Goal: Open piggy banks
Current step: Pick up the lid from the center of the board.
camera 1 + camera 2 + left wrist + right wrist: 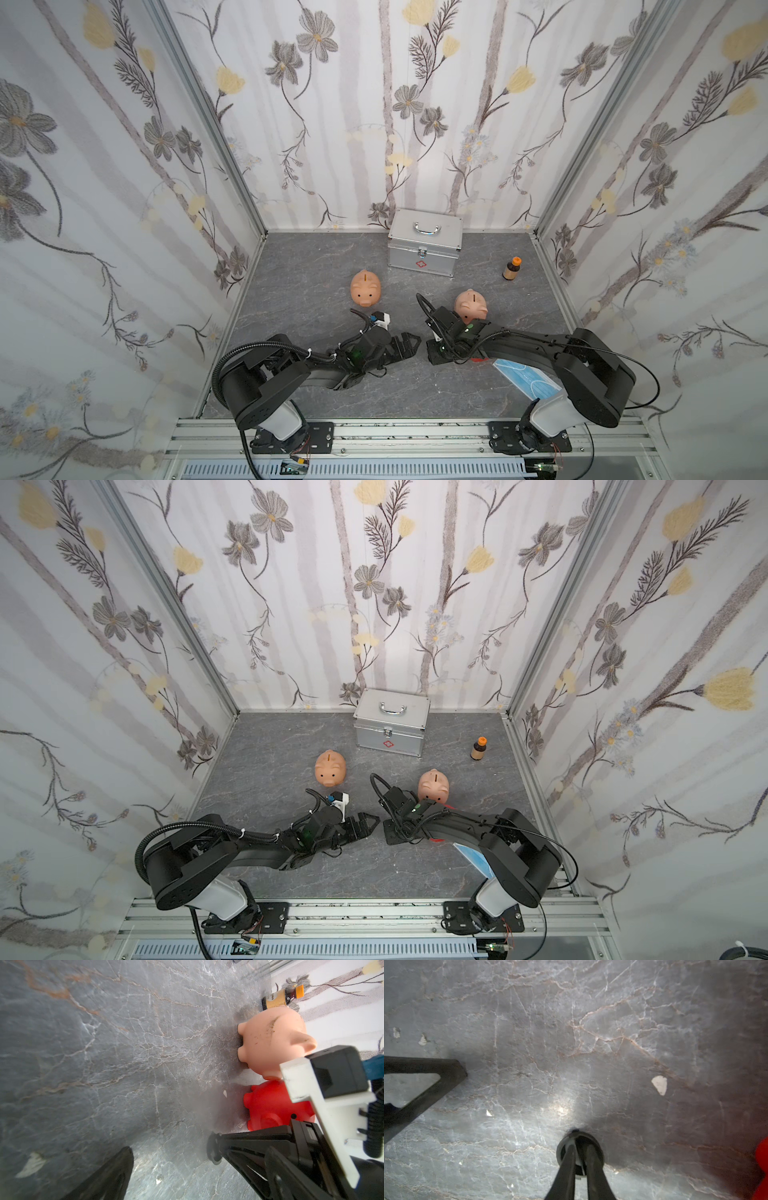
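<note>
Two peach-pink piggy banks stand upright on the grey table, one [365, 289] left of centre and one [471, 306] to the right, beside my right wrist. The red piggy bank [270, 1105] stands just in front of that right one and is mostly hidden under my right arm in both top views. My right gripper [579, 1155] is shut and empty, low over the table and left of the red pig. My left gripper [411, 343] is open and holds nothing; its tips face the right gripper [432, 353] across a small gap.
A silver metal case [424, 243] with a handle stands at the back centre. A small brown bottle [512, 268] with an orange cap is at the back right. A blue face mask [525, 378] lies under my right arm. Flowered walls close in three sides.
</note>
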Controlling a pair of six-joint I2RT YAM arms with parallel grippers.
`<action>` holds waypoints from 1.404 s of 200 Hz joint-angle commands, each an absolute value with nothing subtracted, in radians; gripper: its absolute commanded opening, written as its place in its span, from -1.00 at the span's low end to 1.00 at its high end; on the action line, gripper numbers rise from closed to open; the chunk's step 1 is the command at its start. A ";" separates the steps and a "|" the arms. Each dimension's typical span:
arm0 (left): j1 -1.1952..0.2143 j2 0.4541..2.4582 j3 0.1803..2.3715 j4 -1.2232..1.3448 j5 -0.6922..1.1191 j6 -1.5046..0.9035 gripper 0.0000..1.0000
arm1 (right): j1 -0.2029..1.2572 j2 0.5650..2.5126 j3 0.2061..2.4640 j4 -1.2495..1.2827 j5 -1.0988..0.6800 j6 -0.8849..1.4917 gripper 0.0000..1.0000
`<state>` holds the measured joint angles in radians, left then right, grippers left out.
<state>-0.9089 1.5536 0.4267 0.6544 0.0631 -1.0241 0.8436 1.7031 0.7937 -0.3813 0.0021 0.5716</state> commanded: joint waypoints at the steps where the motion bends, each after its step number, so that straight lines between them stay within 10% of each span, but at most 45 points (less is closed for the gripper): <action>1: -0.908 1.552 0.422 0.594 0.053 -1.035 1.00 | 0.849 1.715 0.800 -0.359 0.011 0.568 -0.70; 281: -0.899 1.320 0.434 0.336 -0.076 -0.937 1.00 | 0.911 1.609 0.823 -0.317 0.125 0.569 -1.00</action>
